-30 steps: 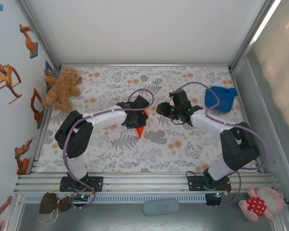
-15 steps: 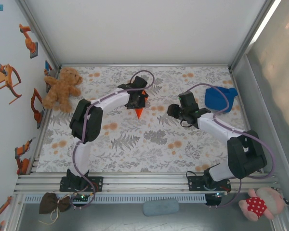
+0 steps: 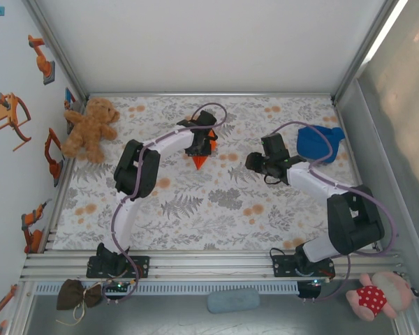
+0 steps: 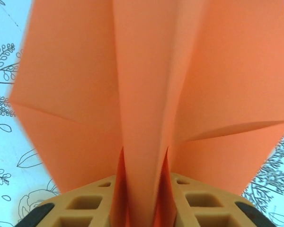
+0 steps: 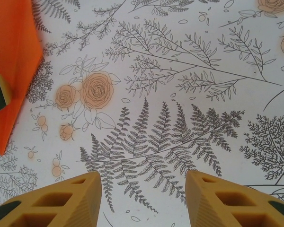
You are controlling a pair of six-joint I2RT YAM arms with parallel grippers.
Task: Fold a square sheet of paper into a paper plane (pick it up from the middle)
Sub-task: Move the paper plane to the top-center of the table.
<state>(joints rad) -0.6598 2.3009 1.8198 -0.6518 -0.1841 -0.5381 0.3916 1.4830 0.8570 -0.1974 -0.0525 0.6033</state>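
Plane (image 4: 151,94) was matt orange paper, smooth, with crisp creases. Right fingers (image 5: 61,201) were matt tan plastic with gridded pockets. Table cover (image 5: 180,71) looked like matt printed cloth. Bear (image 3: 91,129) was fuzzy brown plush. Far-right lump (image 3: 319,143) was blue cloth. Near rails (image 3: 209,259) were bare metal.

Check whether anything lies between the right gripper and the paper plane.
Nothing visible does. Bare floral table cover separates the open right gripper from the paper plane, which sits between the left gripper's fingers.
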